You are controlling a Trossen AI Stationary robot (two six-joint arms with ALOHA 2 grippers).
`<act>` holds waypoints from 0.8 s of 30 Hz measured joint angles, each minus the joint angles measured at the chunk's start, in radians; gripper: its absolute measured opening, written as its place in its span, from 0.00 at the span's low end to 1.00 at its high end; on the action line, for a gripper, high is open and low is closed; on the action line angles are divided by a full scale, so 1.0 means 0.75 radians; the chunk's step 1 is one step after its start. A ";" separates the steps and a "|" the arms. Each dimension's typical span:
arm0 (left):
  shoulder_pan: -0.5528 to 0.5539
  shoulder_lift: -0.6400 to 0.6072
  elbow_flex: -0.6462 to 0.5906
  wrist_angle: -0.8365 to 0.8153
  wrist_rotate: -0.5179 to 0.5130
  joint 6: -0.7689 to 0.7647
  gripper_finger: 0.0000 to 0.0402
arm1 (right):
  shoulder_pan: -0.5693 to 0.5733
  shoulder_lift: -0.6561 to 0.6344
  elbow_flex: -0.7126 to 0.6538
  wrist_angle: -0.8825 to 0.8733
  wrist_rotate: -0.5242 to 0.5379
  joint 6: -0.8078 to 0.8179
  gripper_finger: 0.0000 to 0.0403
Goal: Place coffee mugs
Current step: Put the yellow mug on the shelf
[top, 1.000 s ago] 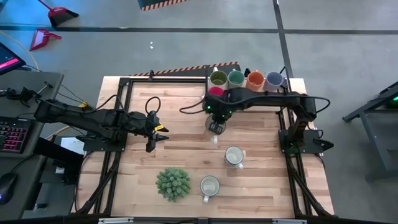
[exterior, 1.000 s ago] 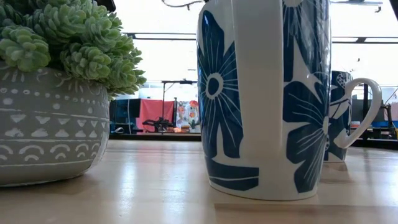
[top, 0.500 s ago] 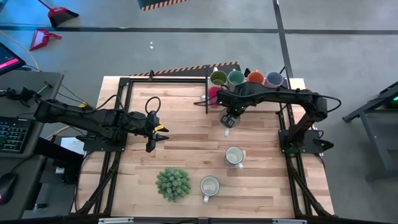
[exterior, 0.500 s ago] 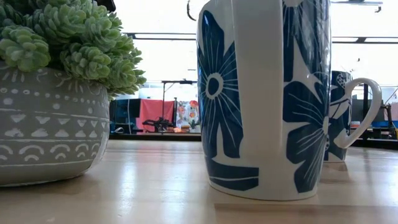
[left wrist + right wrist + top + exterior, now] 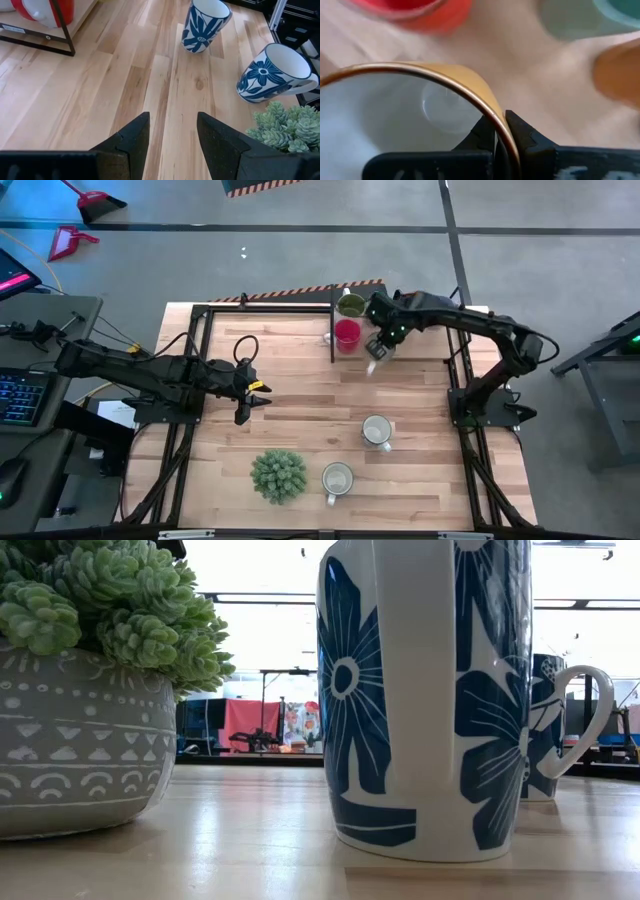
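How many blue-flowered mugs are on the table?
2. One blue-flowered mug sits right of centre; the other stands at the near edge beside the plant. Others may hide under the right arm by the rack.

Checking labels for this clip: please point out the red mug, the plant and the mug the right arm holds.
red mug (image 5: 347, 333), high view, its inside.
plant (image 5: 277, 475), high view, middle of the leaves.
held mug (image 5: 395, 120), right wrist view, its white inside.

Floral mug (image 5: 425, 690): top cropped, low view. Gold-rimmed mug (image 5: 405, 120): mostly cropped, right wrist view. Rack mugs behind: blurred.
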 joint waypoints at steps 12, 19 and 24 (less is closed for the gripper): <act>0.000 0.000 0.001 0.000 0.000 -0.034 0.38 | -0.176 0.000 0.001 0.097 0.004 -0.019 0.00; 0.000 0.000 0.001 0.000 0.000 -0.034 0.38 | -0.180 0.001 0.001 0.112 -0.002 -0.015 0.00; 0.000 0.000 0.001 0.001 -0.001 -0.034 0.38 | -0.179 0.015 0.002 0.118 0.036 0.045 0.00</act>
